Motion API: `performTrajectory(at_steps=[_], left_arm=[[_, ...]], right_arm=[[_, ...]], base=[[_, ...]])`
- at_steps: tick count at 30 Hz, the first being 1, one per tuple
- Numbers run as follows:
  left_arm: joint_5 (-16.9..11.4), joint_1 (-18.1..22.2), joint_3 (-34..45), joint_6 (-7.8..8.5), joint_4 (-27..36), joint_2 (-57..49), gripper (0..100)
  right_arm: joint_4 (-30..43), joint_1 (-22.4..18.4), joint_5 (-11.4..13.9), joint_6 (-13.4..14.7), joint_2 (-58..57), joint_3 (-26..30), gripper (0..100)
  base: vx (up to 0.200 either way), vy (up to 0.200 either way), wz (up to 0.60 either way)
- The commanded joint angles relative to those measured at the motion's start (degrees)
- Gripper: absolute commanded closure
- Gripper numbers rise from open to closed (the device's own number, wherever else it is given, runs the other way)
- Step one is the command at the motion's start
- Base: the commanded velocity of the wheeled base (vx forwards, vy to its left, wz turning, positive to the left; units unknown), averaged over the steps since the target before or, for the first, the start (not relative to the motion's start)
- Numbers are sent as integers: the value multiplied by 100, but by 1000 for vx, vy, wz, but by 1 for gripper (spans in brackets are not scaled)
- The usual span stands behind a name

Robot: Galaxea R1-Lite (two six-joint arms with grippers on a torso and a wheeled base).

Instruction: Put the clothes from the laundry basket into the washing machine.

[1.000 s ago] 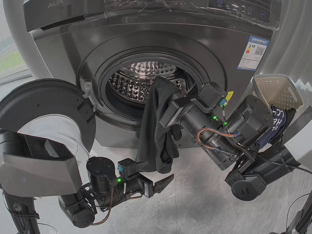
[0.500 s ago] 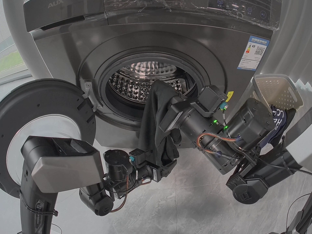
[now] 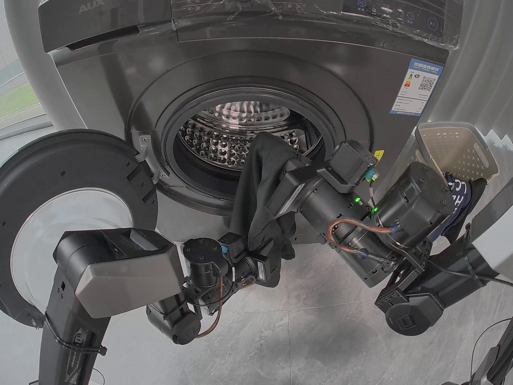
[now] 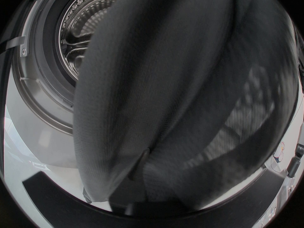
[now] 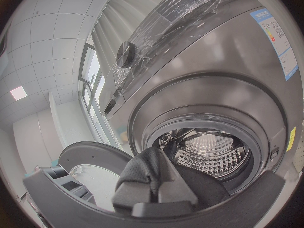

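Note:
A black garment (image 3: 255, 204) hangs from my right gripper (image 3: 280, 169) at the right side of the washing machine's open drum (image 3: 235, 129). In the right wrist view, the right gripper (image 5: 155, 190) is shut on a fold of the garment (image 5: 144, 167) just in front of the drum (image 5: 209, 155). My left gripper (image 3: 265, 270) is low in front of the machine, pressed into the garment's hanging lower end. The cloth (image 4: 177, 89) drapes over the left gripper (image 4: 136, 187). The laundry basket (image 3: 457, 148) stands at the right with dark blue clothes (image 3: 460, 199) in it.
The round machine door (image 3: 69, 188) stands swung open at the left, beside my left arm. The control panel (image 3: 320, 1) is wrapped in plastic film. Grey tiled floor (image 3: 299, 338) lies below the grippers. A curtain (image 3: 481, 76) hangs behind the basket.
My left arm has moved right and a little down, from open beside the garment to being buried in its lower end. The right gripper with the garment has shifted slightly back from the drum.

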Motion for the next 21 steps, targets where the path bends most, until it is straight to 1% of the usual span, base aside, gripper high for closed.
performTrajectory(at_steps=[1, 2, 3, 4, 9, 10, 11, 13, 15, 16, 19, 21], left_arm=[[75, -11, 27, -1, -12, -192, 100], [110, -46, 334, -10, -12, -622, 100], [101, -46, 370, -10, -12, -666, 100], [83, -90, 765, -1, -4, -1150, 100], [39, -380, 2488, -1, 5, -2864, 100], [39, -407, 2646, -1, 5, -3022, 100], [31, -486, 3182, 25, 5, -3496, 100], [-13, -556, 3665, 51, 14, -4129, 100], [-66, -556, 3868, 34, 23, -4586, 100], [-128, -521, 3903, 51, 23, -4744, 100], [-453, -389, 3850, 51, 146, -5166, 100], [-646, -161, 3727, 60, 348, -5263, 100]], right_arm=[[-10, -72, 0, 6, -11, 53, 100], [-10, -142, 0, 6, -11, 124, 100], [-1, -142, 0, 6, -11, 132, 100], [-10, -212, 0, 6, -11, 185, 100], [-45, -458, 0, -3, -117, 475, 100], [-45, -493, 0, -3, -152, 510, 100], [-45, -643, 0, -3, -266, 607, 100], [-45, -889, 18, 15, -433, 686, 100], [-45, -1065, 62, 50, -574, 809, 100], [-45, -1144, 79, 103, -635, 897, 100], [-45, -1293, 150, 375, -872, 1442, 100], [26, -1311, 246, 437, -952, 1662, 100]], base=[[0, 0, 0], [0, 0, 0], [0, 0, 0], [0, 0, 0], [0, 0, 0], [0, 0, 0], [0, 0, 0], [0, 0, 0], [0, 0, 0], [0, 0, 0], [0, 0, 0], [0, 0, 0]])
